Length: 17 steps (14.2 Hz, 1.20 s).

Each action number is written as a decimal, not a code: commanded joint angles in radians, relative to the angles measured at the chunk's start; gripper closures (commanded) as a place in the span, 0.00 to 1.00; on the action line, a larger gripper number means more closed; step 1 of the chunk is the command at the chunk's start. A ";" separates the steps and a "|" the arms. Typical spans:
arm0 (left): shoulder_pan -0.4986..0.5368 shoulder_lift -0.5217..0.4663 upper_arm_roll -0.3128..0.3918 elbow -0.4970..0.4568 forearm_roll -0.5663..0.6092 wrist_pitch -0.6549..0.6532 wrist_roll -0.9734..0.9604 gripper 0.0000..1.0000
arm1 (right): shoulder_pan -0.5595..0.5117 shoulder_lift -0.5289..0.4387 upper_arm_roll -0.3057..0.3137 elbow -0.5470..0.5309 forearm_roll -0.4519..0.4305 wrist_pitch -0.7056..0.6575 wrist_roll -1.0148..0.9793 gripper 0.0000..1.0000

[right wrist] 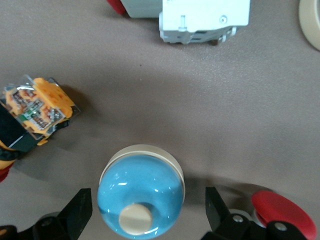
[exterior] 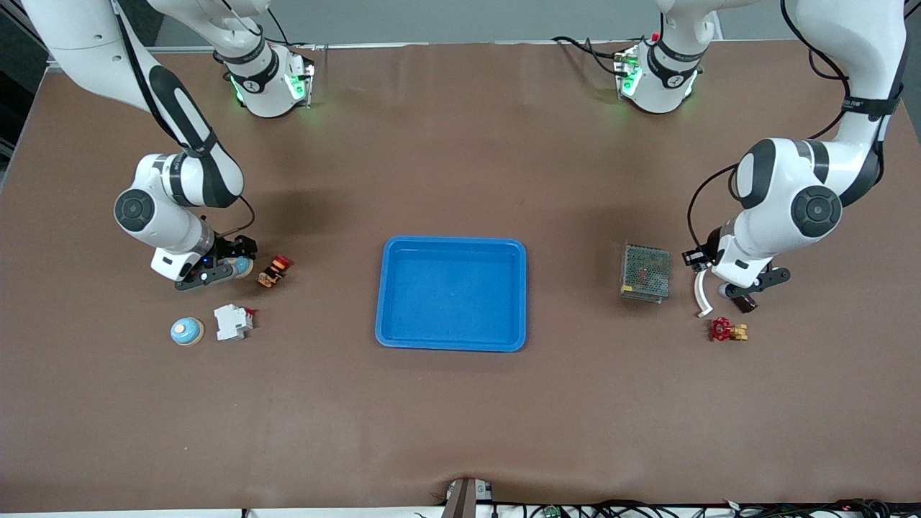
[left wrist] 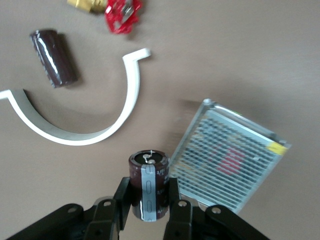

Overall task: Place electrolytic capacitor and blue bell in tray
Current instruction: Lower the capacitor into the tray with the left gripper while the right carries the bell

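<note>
The blue tray (exterior: 403,338) lies mid-table. My left gripper (exterior: 744,301) is well above the table beside the mesh box and is shut on a dark brown electrolytic capacitor (left wrist: 148,185), held upright between its fingers (left wrist: 122,200). A second capacitor (left wrist: 54,57) lies on the table near it. My right gripper (exterior: 232,269) is open around a blue bell (right wrist: 141,192) with a cream button. Its fingers (right wrist: 80,211) stand on either side of the bell with gaps. A second blue bell (exterior: 187,331) sits nearer the front camera.
A metal mesh box (exterior: 645,272), a white curved strip (left wrist: 100,125) and a red valve (exterior: 727,330) lie by the left gripper. A white breaker (exterior: 232,321) and an orange-and-red switch (exterior: 274,271) lie by the right gripper.
</note>
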 commanded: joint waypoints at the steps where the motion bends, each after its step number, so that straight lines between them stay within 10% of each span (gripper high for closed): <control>1: -0.007 0.012 -0.039 0.088 0.020 -0.067 -0.022 1.00 | -0.003 0.006 0.005 0.001 -0.005 0.013 -0.010 0.00; 8: -0.179 0.075 -0.045 0.210 0.023 -0.096 -0.161 1.00 | 0.008 0.006 0.006 0.010 -0.005 0.004 -0.008 0.64; 12: -0.283 0.150 -0.045 0.302 0.023 -0.096 -0.305 1.00 | 0.006 -0.008 0.009 0.047 -0.005 -0.044 -0.007 0.63; 17: -0.421 0.279 -0.042 0.446 0.024 -0.096 -0.525 1.00 | 0.020 -0.046 0.038 0.430 0.032 -0.655 0.030 0.63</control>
